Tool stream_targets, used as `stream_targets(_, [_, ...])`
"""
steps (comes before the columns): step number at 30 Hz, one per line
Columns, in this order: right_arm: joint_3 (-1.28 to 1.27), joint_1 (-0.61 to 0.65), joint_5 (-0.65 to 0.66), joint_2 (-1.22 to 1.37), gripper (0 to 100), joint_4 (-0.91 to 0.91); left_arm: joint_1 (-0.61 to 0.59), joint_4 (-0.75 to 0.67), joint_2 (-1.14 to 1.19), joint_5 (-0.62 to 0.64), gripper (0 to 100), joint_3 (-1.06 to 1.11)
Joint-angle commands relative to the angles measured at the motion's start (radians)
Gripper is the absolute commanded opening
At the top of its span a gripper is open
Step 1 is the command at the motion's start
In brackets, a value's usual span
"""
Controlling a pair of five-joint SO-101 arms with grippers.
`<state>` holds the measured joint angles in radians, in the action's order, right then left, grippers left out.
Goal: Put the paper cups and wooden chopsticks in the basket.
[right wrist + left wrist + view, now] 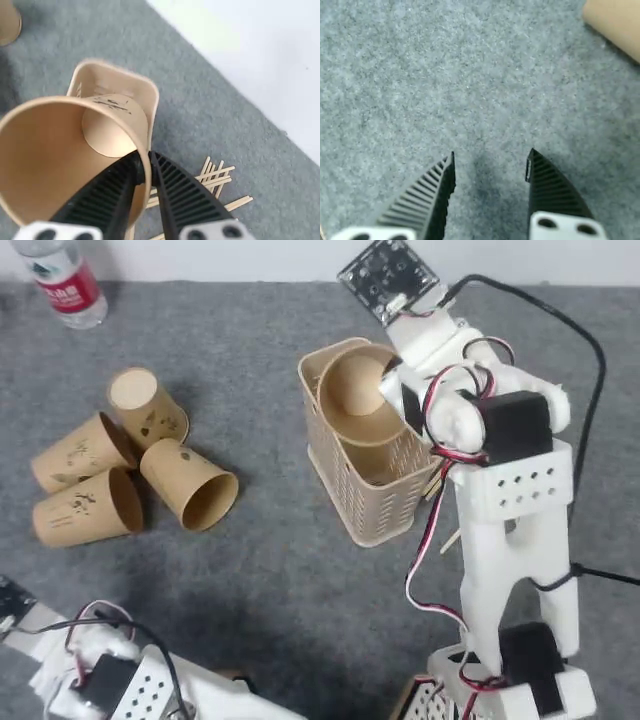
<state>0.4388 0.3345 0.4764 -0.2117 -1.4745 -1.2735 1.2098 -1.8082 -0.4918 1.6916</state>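
Note:
My right gripper (145, 160) is shut on the rim of a paper cup (65, 150), holding it tilted above the tan basket (115, 85). From above, that cup (360, 395) sits in the mouth of the basket (375, 495), with the right gripper (398, 390) at its rim. Wooden chopsticks (215, 175) lie scattered on the carpet beside the basket. Several more paper cups lie on their sides at the left, among them one (190, 483) nearest the basket and another (85, 508). My left gripper (490, 165) hangs open over bare carpet, with a cup's edge (615, 25) nearby.
A plastic water bottle (65, 280) lies at the far left corner. The left arm (110, 680) is low at the near left edge. The right arm's white body (515, 530) stands to the right of the basket. Grey carpet covers the table.

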Motion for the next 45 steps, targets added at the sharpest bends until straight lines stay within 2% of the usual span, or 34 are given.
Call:
stream_targets(1, [0.049,0.016,-0.028,0.005,0.8,0.051,0.028,0.009,-0.008,-0.005,22,-0.008])
stream_targets(13, [0.049,0.024,-0.041,0.119,1.3,0.096,0.057,0.031,-0.011,-0.005,22,-0.008])
stream_targets(15, [0.049,0.027,-0.074,0.117,7.4,0.108,0.057,0.031,-0.011,-0.005,22,-0.008])
stream_targets(19, [0.049,0.028,-0.178,0.116,27.7,0.11,0.057,0.031,-0.011,-0.005,22,-0.008])
stream_targets(20, [0.049,0.028,-0.183,0.116,29.6,0.108,0.057,0.031,-0.011,-0.005,22,-0.008])
stream_targets(29, [0.049,0.047,-0.18,0.004,27.8,0.07,0.057,0.031,-0.011,-0.005,22,-0.008])
stream_targets(32, [0.046,0.105,-0.176,-0.048,27.8,-0.067,0.057,0.031,-0.011,-0.005,22,-0.008])
stream_targets(36, [0.043,0.214,-0.103,-0.073,27.7,-0.315,0.058,0.031,-0.012,-0.003,22,-0.008])
stream_targets(37, [0.025,0.226,-0.097,-0.081,27.3,-0.328,0.061,0.029,-0.012,0.005,22,-0.008])
stream_targets(42, [-0.195,0.206,-0.114,-0.173,13.9,-0.309,0.181,-0.028,-0.014,0.132,22,-0.019])
stream_targets(45, [-0.341,0.213,-0.121,-0.236,8.7,-0.303,0.213,-0.058,-0.014,0.098,22,-0.096])
